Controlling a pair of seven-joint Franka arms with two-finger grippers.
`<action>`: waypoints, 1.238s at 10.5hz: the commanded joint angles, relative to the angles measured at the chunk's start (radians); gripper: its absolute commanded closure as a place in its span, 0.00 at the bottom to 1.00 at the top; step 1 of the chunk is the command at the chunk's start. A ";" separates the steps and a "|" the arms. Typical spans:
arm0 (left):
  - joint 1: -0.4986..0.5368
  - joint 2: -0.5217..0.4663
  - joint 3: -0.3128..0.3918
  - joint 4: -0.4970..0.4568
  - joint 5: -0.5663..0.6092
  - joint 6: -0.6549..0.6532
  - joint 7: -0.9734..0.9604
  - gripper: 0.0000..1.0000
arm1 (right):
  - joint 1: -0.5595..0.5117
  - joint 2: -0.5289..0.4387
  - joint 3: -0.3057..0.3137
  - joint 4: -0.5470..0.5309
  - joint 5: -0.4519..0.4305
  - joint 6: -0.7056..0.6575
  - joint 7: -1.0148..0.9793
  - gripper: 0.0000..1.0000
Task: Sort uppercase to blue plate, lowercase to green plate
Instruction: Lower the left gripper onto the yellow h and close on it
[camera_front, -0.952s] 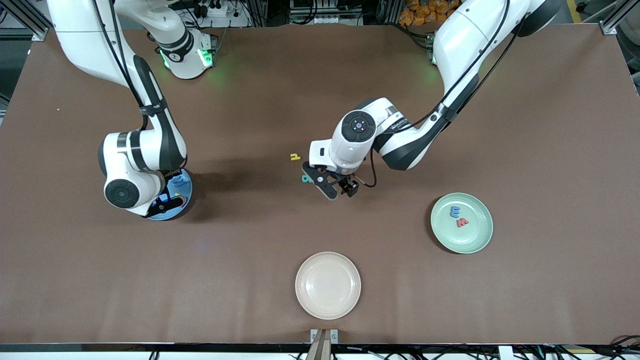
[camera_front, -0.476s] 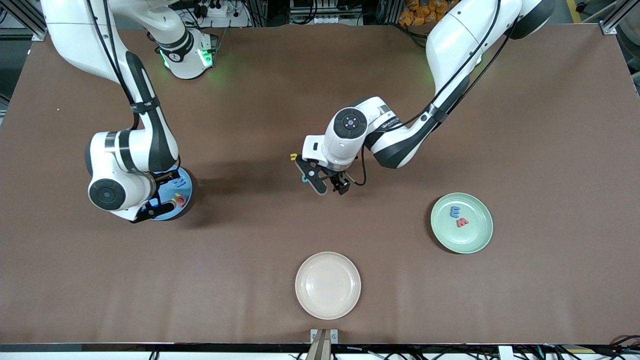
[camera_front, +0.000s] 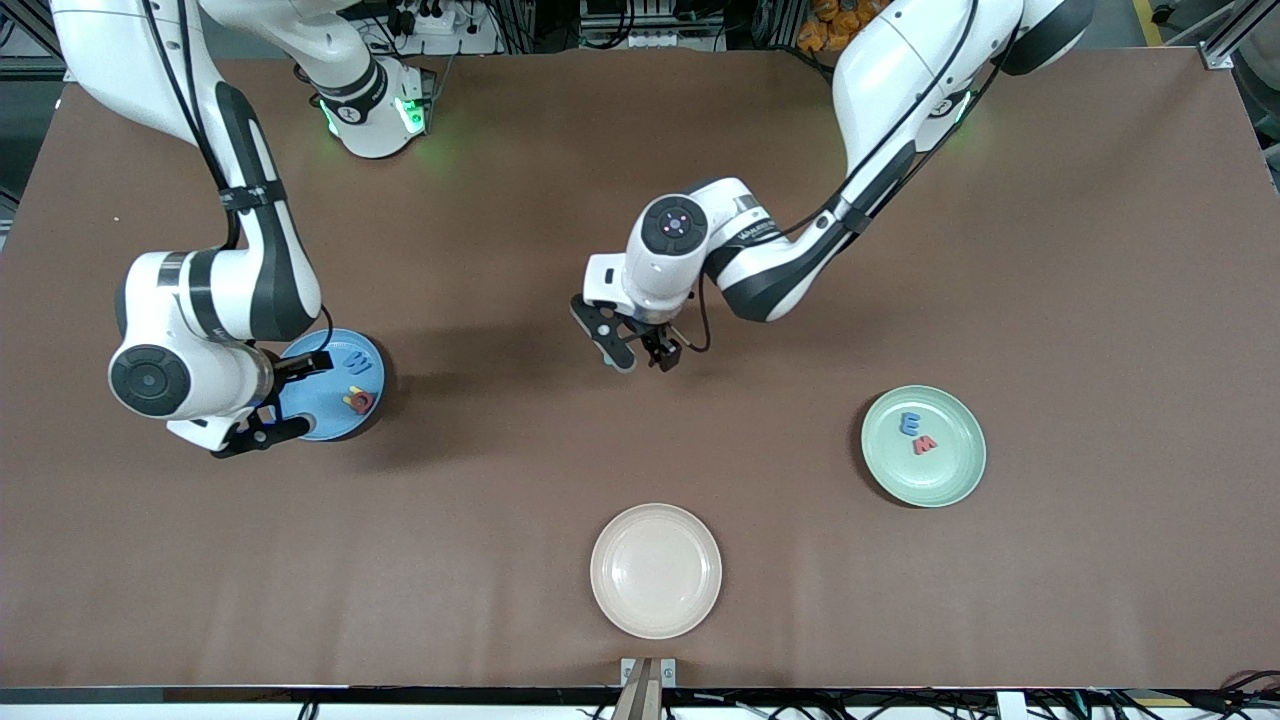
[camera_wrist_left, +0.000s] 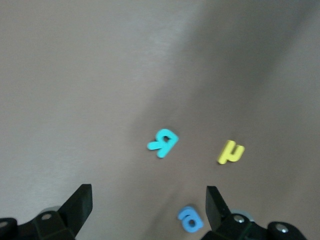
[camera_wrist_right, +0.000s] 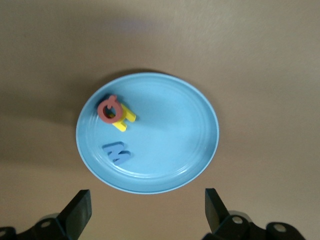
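Mid-sort: right pincer (camera_front: 262, 398) open, empty over the blue plate (camera_wrist_right: 165, 165), which carries red Q (camera_wrist_right: 107, 109), yellow H (camera_wrist_right: 124, 120), blue W (camera_wrist_right: 116, 152). Left pincer (camera_front: 636, 342) open above teal R (camera_wrist_left: 164, 142), yellow h (camera_wrist_left: 230, 152), blue a (camera_wrist_left: 190, 219) mid-table. Next, seemingly: h or a to green plate (camera_front: 955, 475), near the left arm's end. From the front, all three masked by the wrist.

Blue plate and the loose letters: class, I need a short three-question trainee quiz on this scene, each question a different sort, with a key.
1. True or false: the red Q lies partly on the yellow H in the blue plate.
2. How many letters lie in the green plate?
3. Which is under the left tool? A) cream plate B) loose letters on the table C) blue W

Key: 1 true; 2 two; 3 B
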 joint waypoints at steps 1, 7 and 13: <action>-0.062 0.003 0.026 0.006 0.028 0.008 -0.028 0.00 | -0.002 -0.036 0.022 0.014 0.016 -0.001 0.106 0.00; -0.293 0.075 0.220 0.074 0.039 0.123 0.004 0.00 | -0.005 -0.066 0.042 0.073 0.014 0.022 0.201 0.00; -0.330 0.106 0.221 0.071 0.043 0.140 0.045 0.10 | 0.001 -0.094 0.042 0.074 0.016 0.022 0.201 0.00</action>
